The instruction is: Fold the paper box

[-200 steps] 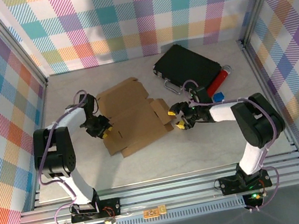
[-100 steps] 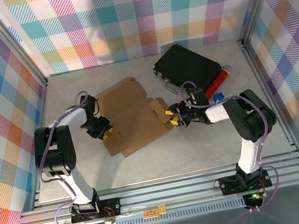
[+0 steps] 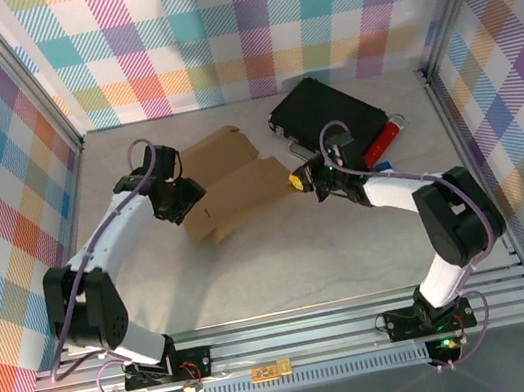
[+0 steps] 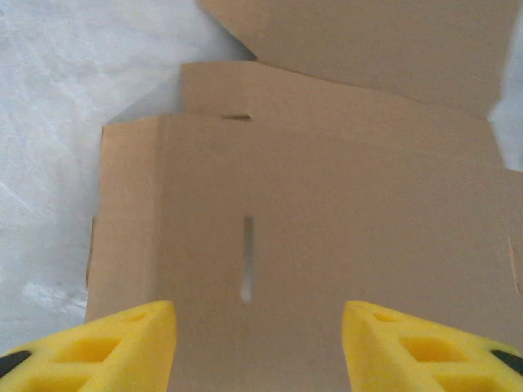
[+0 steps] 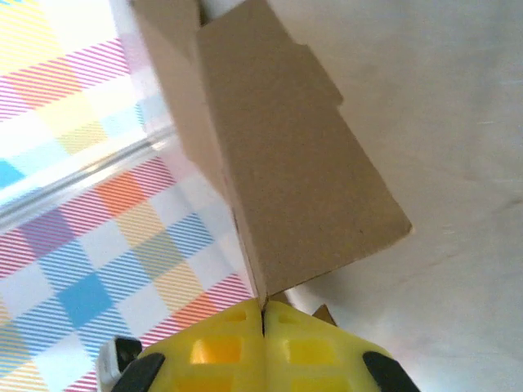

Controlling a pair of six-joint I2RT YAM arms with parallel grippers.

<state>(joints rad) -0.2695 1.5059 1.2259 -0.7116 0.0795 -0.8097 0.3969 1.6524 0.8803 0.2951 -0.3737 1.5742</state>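
The table [image 3: 284, 263] is a pale, faintly marbled slab, walled on three sides by pastel plaid panels [image 3: 213, 32] in aluminium framing.

One paper box [image 3: 230, 186] lies just left of the table's middle. It is a single sheet of thin, matte brown cardboard, die-cut with flaps and notches. From above, part of it looks lifted off the table rather than flat. In the left wrist view it [image 4: 327, 204] shows as stepped panels with one narrow vertical slit.

Just beside its far right corner sits one black hard case [image 3: 330, 118], rectangular with a metal handle on its near edge. One glossy red object [image 3: 382, 142] lies against the case's right side.

There are two arms, black at the joints, white along the links, each trailing a lilac cable. The left arm reaches up and inward in a long bend to the box's left end. The right arm folds at its elbow and runs its forearm leftward to the box's right end.

The left gripper [image 3: 182, 202] hovers over the cardboard with its yellow fingers [image 4: 106, 343] spread wide and nothing between them. The right gripper [image 5: 263, 318] has its yellow fingers pressed together, pinching the lower corner of a brown flap [image 5: 286, 180] that stands up from them.
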